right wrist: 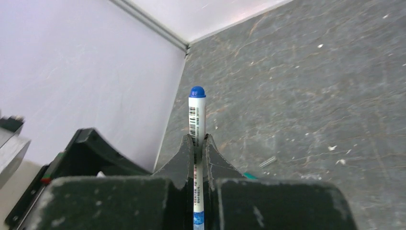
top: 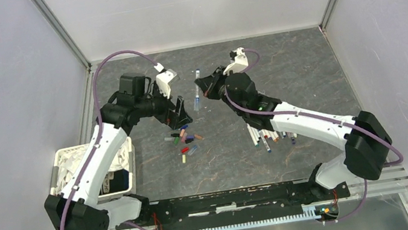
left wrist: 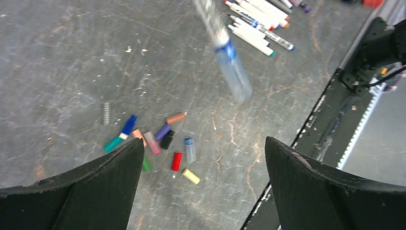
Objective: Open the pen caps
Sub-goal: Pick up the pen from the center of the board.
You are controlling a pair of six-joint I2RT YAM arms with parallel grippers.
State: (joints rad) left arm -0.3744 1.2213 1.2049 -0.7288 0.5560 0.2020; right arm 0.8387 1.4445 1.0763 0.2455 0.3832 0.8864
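The left gripper [left wrist: 203,143] gapes wide and empty. The right gripper [right wrist: 198,141] pinches a blue pen [right wrist: 197,110] aloft, cap apparently on. Whether the piled pens [top: 269,137] are capped is unclear. About ten loose caps [left wrist: 163,139] suggest much is done.

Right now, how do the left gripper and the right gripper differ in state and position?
The right gripper is shut on a blue-ended pen; the left gripper is open and holds nothing. The right gripper holds its pen up off the table, while the left gripper hangs over the loose pen caps. Both are raised above the table and face each other.
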